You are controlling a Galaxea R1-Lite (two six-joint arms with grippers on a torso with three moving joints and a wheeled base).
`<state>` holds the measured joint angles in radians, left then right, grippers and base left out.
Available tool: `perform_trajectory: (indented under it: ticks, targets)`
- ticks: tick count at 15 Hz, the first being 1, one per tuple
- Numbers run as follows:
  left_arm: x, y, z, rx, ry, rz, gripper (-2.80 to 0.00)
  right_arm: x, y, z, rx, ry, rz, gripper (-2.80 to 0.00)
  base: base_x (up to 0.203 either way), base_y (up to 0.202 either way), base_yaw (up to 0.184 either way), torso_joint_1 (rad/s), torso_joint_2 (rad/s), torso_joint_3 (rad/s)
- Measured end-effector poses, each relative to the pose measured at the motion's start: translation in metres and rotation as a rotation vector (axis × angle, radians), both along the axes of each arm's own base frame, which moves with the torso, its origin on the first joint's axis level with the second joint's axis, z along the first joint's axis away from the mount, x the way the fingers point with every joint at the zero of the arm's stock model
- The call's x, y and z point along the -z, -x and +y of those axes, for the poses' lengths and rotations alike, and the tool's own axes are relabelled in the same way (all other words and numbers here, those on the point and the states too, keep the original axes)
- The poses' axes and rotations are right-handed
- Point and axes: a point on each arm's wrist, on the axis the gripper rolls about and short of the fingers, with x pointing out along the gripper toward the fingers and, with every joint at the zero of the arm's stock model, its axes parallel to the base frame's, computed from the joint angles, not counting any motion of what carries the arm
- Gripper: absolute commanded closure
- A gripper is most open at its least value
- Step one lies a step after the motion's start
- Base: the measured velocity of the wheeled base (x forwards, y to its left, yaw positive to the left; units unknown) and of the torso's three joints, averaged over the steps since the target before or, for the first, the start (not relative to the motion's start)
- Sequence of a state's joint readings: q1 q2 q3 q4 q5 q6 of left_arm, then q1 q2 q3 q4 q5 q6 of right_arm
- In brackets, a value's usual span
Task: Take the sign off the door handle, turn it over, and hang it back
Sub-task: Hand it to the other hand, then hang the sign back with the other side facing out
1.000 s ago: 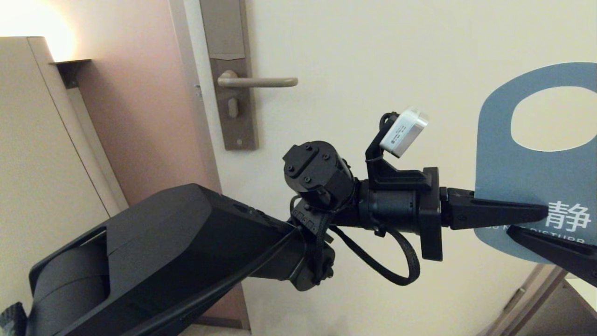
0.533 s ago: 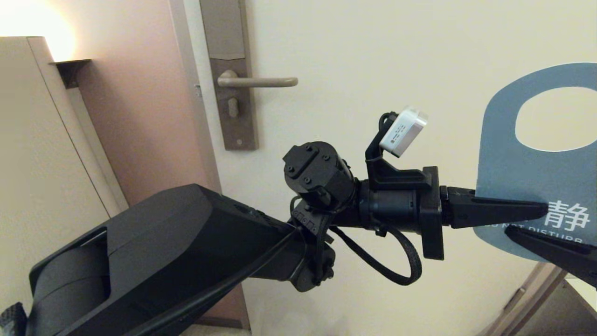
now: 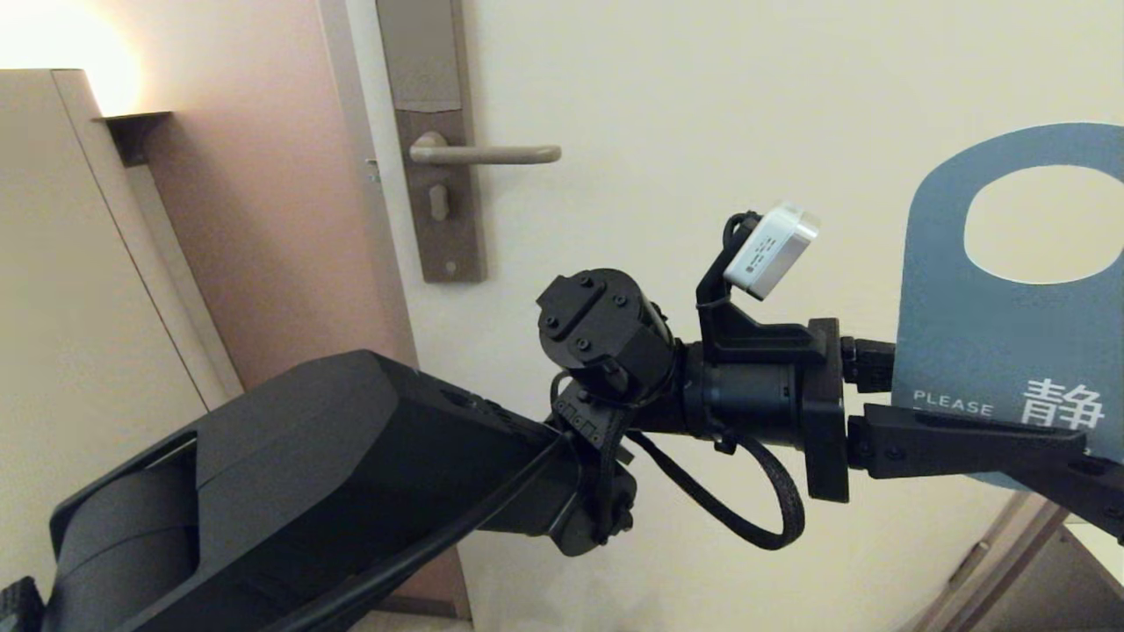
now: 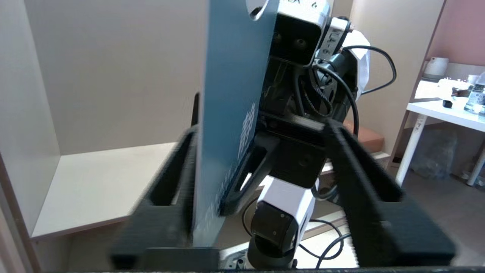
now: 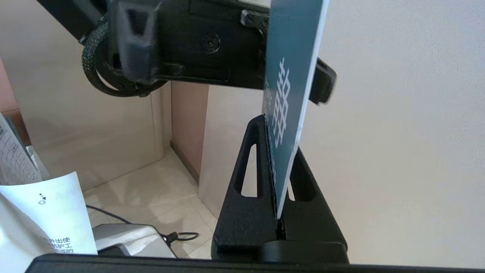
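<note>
Holding the sign (image 3: pixel 983 342) upright at the right edge of the head view, the right gripper (image 5: pixel 280 212) has its two black fingers pressed together on the card's lower end. The right wrist view shows the thin card edge-on, sunk into the slot between those fingers.

The sign shows its teal-blue face, with a large rounded hole near the top and white lettering lower down: the word "PLEASE" and a large Chinese character.

The left gripper (image 3: pixel 975 421) reaches in level from the left, at the end of a bulky black arm that crosses the lower half of the head view. Its fingers stand apart, one on either side of the card. In the left wrist view the sign lies close along one finger (image 4: pixel 178 182), while the other finger (image 4: pixel 360 170) stands well clear of it.

Up and to the left, well apart from the sign, the door handle (image 3: pixel 486 154) sticks out level from a tall brown backplate (image 3: pixel 439 158) on the pale door (image 3: pixel 702 105). Nothing hangs on the handle.
</note>
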<state>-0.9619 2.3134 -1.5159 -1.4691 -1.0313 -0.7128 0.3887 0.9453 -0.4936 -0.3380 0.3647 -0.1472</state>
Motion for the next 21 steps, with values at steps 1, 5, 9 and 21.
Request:
perform_trajectory:
  ticks: [1,5,9,21]
  targets:
    - [0.002,0.0,0.0,-0.001,-0.006,0.004,-2.8,0.0,0.0,0.0,0.0,0.0,0.0,0.0,0.0,0.0,0.0,0.0,0.0,0.0]
    - [0.014,-0.007,0.011,-0.027,-0.02,0.012,-2.8,0.0,0.0,0.0,-0.002,0.0,-0.001,0.0,0.0,0.0,0.0,0.0,0.0,0.0]
    - [0.022,-0.021,0.026,-0.071,-0.052,0.035,-2.8,0.0,0.0,0.0,-0.003,-0.001,-0.002,0.0,0.0,0.0,0.0,0.0,0.0,0.0]
    - [0.045,-0.061,0.092,-0.279,-0.116,0.027,-2.8,0.005,0.001,0.0,0.0,0.005,0.014,0.0,0.0,0.0,0.0,0.0,0.0,0.0]
